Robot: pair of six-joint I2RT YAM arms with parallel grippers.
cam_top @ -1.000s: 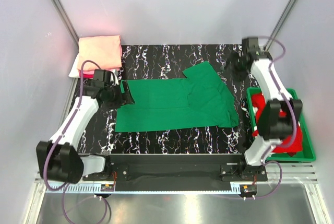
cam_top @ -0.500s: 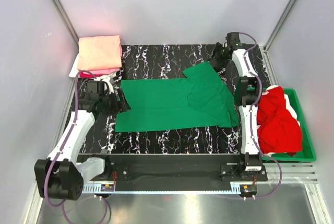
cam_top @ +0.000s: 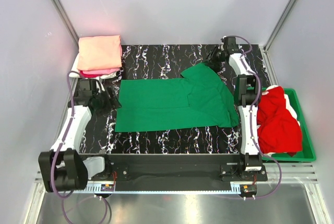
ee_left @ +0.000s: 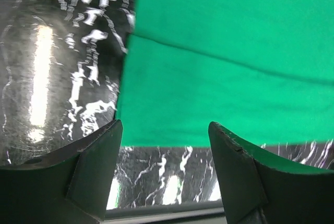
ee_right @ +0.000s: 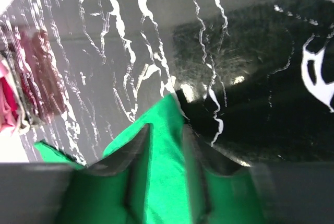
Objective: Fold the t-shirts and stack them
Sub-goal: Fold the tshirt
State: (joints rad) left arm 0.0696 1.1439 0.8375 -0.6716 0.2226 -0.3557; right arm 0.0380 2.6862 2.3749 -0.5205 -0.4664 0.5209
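I see the green shirt (cam_top: 172, 104) lying flat in the middle of the black table (cam_top: 156, 57). One sleeve sticks out toward 1 o'clock.

My left gripper (ee_left: 164, 127) sits at 9 o'clock, just beside the shirt's left edge. Its jaws are wide apart and nothing is between them. The edge of the cloth lies right in front of the fingers (ee_left: 99, 161).

My right gripper (ee_right: 164, 130) is at 1 o'clock, on the tip of that sleeve. A bit of green cloth is between its two fingers. I cannot tell if they are squeezing it.

At 10 o'clock there is a folded pile with the peach shirt (cam_top: 99, 51) on top, the pink shirt (cam_top: 96, 71) under it and the white shirt (cam_top: 75, 70) at the bottom.

At 4 o'clock the red shirt (cam_top: 279, 122) lies bunched up in the bin (cam_top: 308, 151).
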